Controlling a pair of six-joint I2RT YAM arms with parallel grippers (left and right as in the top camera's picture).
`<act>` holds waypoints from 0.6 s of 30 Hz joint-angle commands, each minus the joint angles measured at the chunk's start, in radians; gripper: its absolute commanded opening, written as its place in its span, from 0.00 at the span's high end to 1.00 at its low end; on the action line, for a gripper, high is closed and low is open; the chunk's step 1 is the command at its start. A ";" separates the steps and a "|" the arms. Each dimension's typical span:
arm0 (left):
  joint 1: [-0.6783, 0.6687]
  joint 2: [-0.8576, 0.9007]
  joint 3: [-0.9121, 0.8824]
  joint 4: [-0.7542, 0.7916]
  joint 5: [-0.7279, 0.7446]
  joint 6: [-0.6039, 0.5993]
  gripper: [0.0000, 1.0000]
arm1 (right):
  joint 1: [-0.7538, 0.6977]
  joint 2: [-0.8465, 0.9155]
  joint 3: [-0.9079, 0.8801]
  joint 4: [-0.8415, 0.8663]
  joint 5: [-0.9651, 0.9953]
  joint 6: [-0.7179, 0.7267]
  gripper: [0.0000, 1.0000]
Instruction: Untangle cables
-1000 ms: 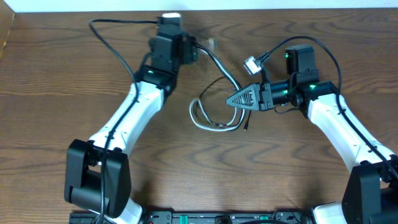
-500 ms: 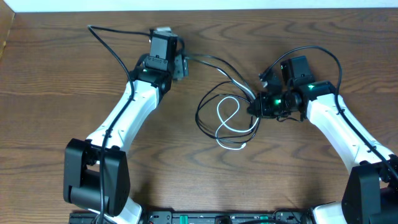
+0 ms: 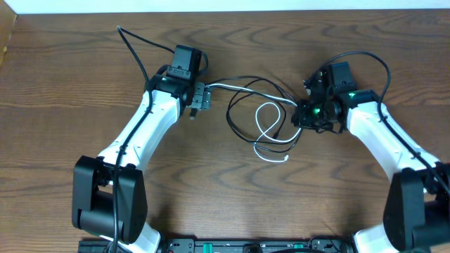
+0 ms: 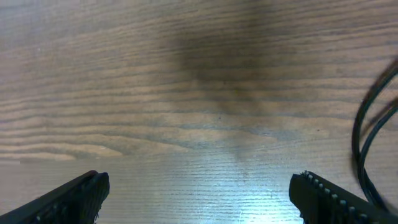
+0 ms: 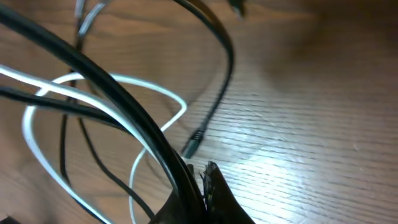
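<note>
The white cable (image 3: 265, 117) and the longer black cable (image 3: 232, 112) lie looped over each other on the wooden table between the arms. My left gripper (image 3: 200, 97) is open and empty in the left wrist view (image 4: 199, 180). Both cables run up to its right side, and the black cable (image 4: 360, 137) shows at that view's right edge. My right gripper (image 3: 299, 116) is shut on the black cable (image 5: 124, 102), low over the table at the tangle's right side (image 5: 202, 171). The white cable (image 5: 37, 99) loops under it, and a black plug end (image 5: 193, 144) lies on the table nearby.
The table's back edge meets a white wall (image 3: 225, 5). The thick black wire of the left arm (image 3: 133, 46) arcs over the back left. The right arm's own wire (image 3: 365, 60) loops above its wrist.
My left gripper has moved toward the front of the table, trailing the cables to its right. The loops have spread wider and shifted right. My right gripper has stayed shut but moved down and to the right.
</note>
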 commanded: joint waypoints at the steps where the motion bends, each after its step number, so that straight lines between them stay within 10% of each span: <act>1: 0.007 -0.031 0.048 -0.022 0.124 0.132 0.02 | -0.038 0.011 0.003 -0.008 -0.023 -0.007 0.99; 5: 0.007 -0.071 0.048 -0.105 0.554 0.329 0.02 | -0.055 0.011 0.003 0.010 -0.091 -0.025 0.88; 18: 0.008 -0.091 0.055 -0.164 0.773 0.423 0.02 | -0.056 0.010 0.004 0.075 -0.178 -0.051 0.36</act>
